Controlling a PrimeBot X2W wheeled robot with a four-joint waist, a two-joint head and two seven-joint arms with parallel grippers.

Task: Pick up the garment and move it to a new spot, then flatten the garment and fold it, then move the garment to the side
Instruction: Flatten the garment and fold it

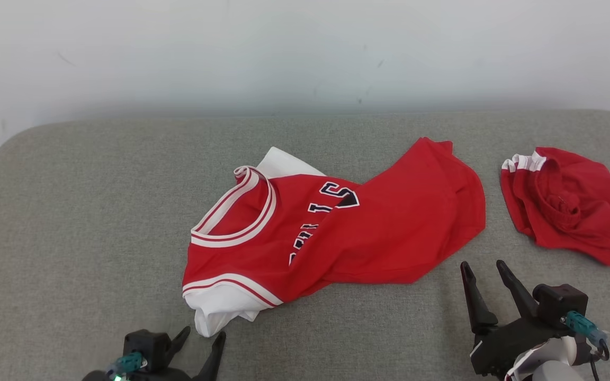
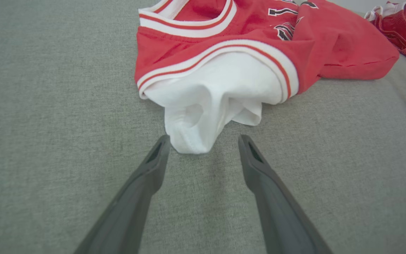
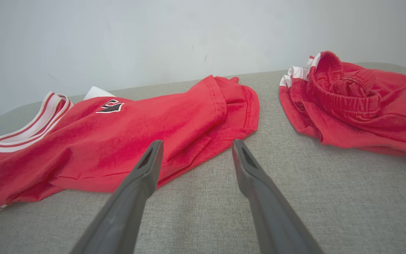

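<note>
Against a plain pale wall (image 1: 305, 53), on a broad grey fabric-covered surface (image 1: 72, 238) with rounded far corners, a red jersey (image 1: 389, 227) lies crumpled near the middle. Its white-and-red striped neckline sits toward the robot's left and its hem bunches toward the right, with black lettering partly lost in a fold. A pair of red shorts (image 1: 575, 211) lies in a heap well apart from the jersey, at the right, with the elastic waistband uppermost. White cloth (image 2: 206, 102) spills from under the jersey's striped near-left edge.

The lowest tip of that white cloth lies just between the fingertips of the left gripper (image 1: 204, 332). Whether it touches them cannot be told. The right gripper (image 1: 482, 264) is just short of the jersey's near-right edge, facing the strip of bare surface between jersey and shorts.

Both grippers are spread wide and hold nothing. The left one sits low at the near edge, fingers pointing toward the jersey. The right one is raised, its fingers leaning slightly leftward, with a pale forearm behind it.
</note>
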